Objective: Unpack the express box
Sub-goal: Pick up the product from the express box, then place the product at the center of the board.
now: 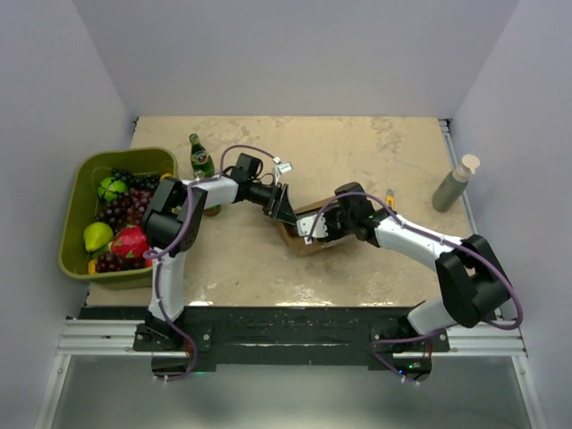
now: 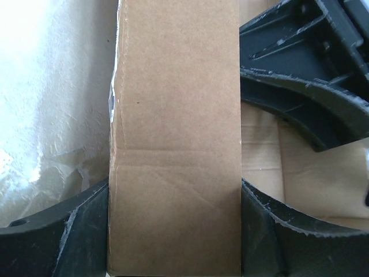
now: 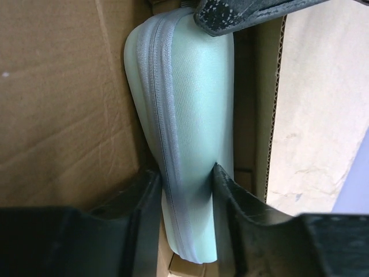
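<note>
Here, left tool tight on express box flap; right tool tight round half-hidden green pouch.

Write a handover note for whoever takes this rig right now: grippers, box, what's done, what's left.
Left gripper: clamped across a cardboard panel of the express box, which it holds up off the table.
Right gripper: inside the box, jaws pressed on both sides of a pale green zippered case.
Done: box is open, contents gripped.
Left: lift the case out, set it on the table, then check the box for anything else.
</note>
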`<state>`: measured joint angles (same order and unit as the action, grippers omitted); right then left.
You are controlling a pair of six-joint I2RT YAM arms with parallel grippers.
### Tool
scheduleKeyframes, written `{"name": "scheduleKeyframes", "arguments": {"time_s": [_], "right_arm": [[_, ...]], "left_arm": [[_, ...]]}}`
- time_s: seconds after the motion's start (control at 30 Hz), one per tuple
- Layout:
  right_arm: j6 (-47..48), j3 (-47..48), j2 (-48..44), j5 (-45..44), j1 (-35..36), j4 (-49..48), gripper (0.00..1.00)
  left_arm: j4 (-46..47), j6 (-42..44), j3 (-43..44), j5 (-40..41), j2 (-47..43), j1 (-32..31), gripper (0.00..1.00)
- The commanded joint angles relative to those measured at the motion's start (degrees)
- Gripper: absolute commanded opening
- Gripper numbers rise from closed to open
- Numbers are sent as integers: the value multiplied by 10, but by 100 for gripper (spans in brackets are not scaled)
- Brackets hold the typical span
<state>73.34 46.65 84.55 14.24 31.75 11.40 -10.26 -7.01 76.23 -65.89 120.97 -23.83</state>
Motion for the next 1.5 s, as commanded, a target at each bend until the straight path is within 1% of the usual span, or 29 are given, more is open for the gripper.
{"name": "scheduleKeyframes", "arguments": {"time_s": [0.0,0.07,0.13,0.2,0.23,0.27,0.3,0.33,0.4,0.43,0.47,0.53,0.57,0.63,0.67,0.7,0.77,0.87,1.0,1.1,1.2,1.23,1.27,1.3,1.33,1.37,1.4,1.43,1.47], "right_arm": [[29,-18,23,10,2,-24,28],[38,-16,25,18,3,-5,27],[33,-14,29,19,4,5,30],[30,-9,40,17,3,20,36],[29,-5,43,17,3,28,41],[24,-3,47,17,2,29,40],[22,0,52,14,3,29,30],[9,3,53,14,2,27,0],[-5,4,43,11,2,6,0],[-11,3,26,9,2,-1,0],[-18,10,18,11,-4,3,0],[-38,26,-15,30,-12,27,0],[-44,40,-29,36,-18,50,0],[-57,55,-58,57,-21,83,0],[-61,67,-88,62,-22,112,0],[-64,71,-102,67,-23,128,0],[-74,82,-131,79,-23,166,0],[-86,84,-143,76,-23,195,0],[-91,51,-150,59,-23,166,0],[-113,70,-151,42,-22,160,0],[-174,104,-160,21,-45,140,0],[-188,133,-157,27,-75,140,0],[-201,156,-148,31,-90,148,0],[-235,177,-129,28,-102,155,0],[-258,218,-118,27,-127,163,0],[-282,239,-109,30,-143,166,0],[-335,257,-101,38,-160,170,0],[-364,282,-82,37,-187,168,0],[-388,292,-73,38,-200,171,0]], "left_arm": [[212,-151,-30,-166,-14,-5,59],[205,-145,-28,-164,-13,-6,59],[204,-143,-24,-162,-9,-6,59],[200,-134,-20,-160,-6,-6,59],[193,-130,-18,-160,-6,-6,59],[192,-129,-18,-160,-5,-6,59],[192,-127,-18,-159,-4,-6,59],[186,-124,-18,-158,-3,-6,59],[168,-101,-13,-148,-3,-6,60],[123,-82,0,-141,-3,-6,61],[82,-25,8,-112,-3,-6,63],[-18,39,39,-78,0,-7,68],[-45,91,49,-28,1,-7,68],[-96,123,72,33,4,-6,72],[-106,148,79,77,5,-6,73],[-114,153,83,97,6,-5,75],[-122,169,94,110,8,-2,76],[-123,173,98,118,8,-2,77],[-123,169,96,118,6,-2,77],[-132,174,96,138,4,-2,77],[-137,178,95,196,-4,-3,75],[-141,188,97,246,-6,-6,75],[-145,195,100,268,-13,-9,75],[-153,201,107,290,-15,-10,74],[-155,200,110,353,-19,-11,73],[-157,204,111,383,-29,-12,72],[-160,211,117,408,-36,-12,72],[-161,225,119,460,-43,-11,72],[-160,232,122,479,-56,-12,72]]}}
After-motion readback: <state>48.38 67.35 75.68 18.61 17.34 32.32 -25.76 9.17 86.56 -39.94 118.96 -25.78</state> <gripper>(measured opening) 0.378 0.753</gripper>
